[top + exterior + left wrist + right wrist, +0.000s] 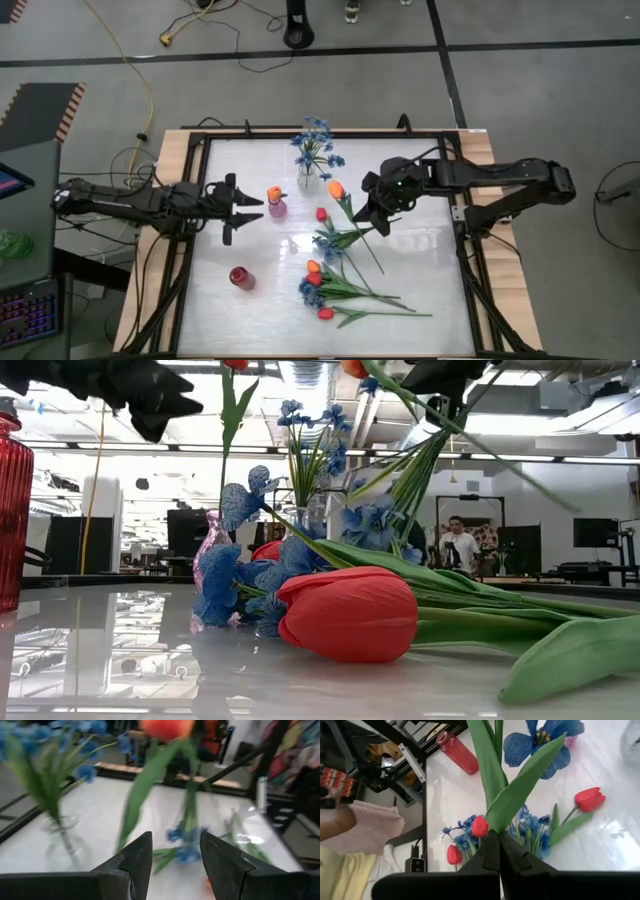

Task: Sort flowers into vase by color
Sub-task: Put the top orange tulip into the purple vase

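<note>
My right gripper [368, 222] is shut on an orange tulip [336, 188] held above the table's middle. To its left, my left gripper [245, 210] stands open with nothing between its fingers, next to a pink vase [277, 208] that holds an orange tulip bud. A clear vase [308, 180] behind it holds blue blossom sprigs [316, 140]. A red vase [241, 278] stands near left. One red tulip [322, 213] lies on the table alone. More red, orange and blue flowers [330, 285] lie in a heap toward the near edge. My right gripper pinches the orange tulip's green stem [498, 822] between its two fingers, where the long leaves branch off. The fingers come from the table's right, slanting down, across the stem. The tulip is lifted clear and tilted, bud up, with its stem end [380, 270] slanting toward the near edge.
A black frame [462, 240] runs around the white tabletop. The heap of flowers fills the near middle, with a red tulip [350, 612] at its front in the low view. A person [458, 545] stands in the room beyond.
</note>
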{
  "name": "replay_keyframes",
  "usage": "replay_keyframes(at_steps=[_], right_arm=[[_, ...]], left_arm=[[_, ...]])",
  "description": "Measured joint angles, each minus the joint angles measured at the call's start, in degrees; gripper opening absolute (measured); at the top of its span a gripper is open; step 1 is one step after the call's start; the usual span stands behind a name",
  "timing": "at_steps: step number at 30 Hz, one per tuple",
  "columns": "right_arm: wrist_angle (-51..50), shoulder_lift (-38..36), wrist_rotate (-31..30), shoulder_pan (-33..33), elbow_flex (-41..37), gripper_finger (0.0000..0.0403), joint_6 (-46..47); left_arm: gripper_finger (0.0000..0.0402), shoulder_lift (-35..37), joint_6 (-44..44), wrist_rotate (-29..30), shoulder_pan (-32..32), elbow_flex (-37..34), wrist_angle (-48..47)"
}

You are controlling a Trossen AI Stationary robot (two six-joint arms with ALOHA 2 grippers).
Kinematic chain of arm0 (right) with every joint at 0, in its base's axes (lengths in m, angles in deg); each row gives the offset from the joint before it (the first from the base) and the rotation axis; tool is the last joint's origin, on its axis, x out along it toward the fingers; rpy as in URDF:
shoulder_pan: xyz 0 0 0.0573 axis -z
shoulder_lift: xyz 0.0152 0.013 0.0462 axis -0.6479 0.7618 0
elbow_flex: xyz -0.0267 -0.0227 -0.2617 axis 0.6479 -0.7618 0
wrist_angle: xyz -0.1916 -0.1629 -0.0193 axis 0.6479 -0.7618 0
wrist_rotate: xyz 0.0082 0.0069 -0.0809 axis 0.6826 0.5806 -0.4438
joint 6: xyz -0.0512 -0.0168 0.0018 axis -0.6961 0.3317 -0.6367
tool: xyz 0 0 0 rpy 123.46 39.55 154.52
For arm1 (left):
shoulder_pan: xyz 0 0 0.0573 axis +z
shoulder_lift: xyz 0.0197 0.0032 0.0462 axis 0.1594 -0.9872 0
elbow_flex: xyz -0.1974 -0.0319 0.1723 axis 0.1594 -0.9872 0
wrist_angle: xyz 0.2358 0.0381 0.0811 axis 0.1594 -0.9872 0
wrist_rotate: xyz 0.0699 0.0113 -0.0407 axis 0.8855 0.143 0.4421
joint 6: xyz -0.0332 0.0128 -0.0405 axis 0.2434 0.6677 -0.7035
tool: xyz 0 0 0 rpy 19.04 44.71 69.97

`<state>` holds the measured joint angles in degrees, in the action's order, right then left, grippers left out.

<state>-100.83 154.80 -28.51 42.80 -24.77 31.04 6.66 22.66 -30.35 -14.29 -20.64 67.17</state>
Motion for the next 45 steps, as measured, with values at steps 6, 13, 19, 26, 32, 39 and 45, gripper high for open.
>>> replay_keyframes(at_steps=[6, 13, 19, 26, 32, 39, 45], right_arm=[[0.0, 0.0, -0.1, 0.0, 0.0, 0.002, 0.0], [0.0, 0.0, 0.0, 0.0, 0.0, 0.002, 0.0], [0.0, 0.0, -0.1, 0.0, 0.0, 0.002, 0.1], [0.3, 0.0, -1.3, 0.0, 0.0, 0.002, -0.1], [1.1, 0.0, -3.1, -0.1, 0.0, 0.002, -1.4], [2.0, 0.0, -3.1, -0.1, 0.0, 0.0021, -2.5], [3.2, 0.0, -3.1, -0.1, 0.0, 0.0021, -2.9]], left_arm=[[0.0153, -8.1, -0.5, 0.3, -5.0, 0.0, 10.0], [0.0153, -19.3, -0.5, 4.2, -10.1, 0.0, 25.0], [0.0153, -28.2, -0.5, 10.9, -13.8, 2.4, 33.0], [0.0153, -40.4, -0.5, 18.8, -16.0, 10.5, 35.8], [0.0153, -51.4, -0.5, 21.5, -16.3, 20.7, 35.7], [0.0153, -62.4, -1.0, 29.1, -16.3, 32.6, 34.4], [0.0153, -68.3, -1.4, 35.6, -16.1, 39.1, 33.5]])
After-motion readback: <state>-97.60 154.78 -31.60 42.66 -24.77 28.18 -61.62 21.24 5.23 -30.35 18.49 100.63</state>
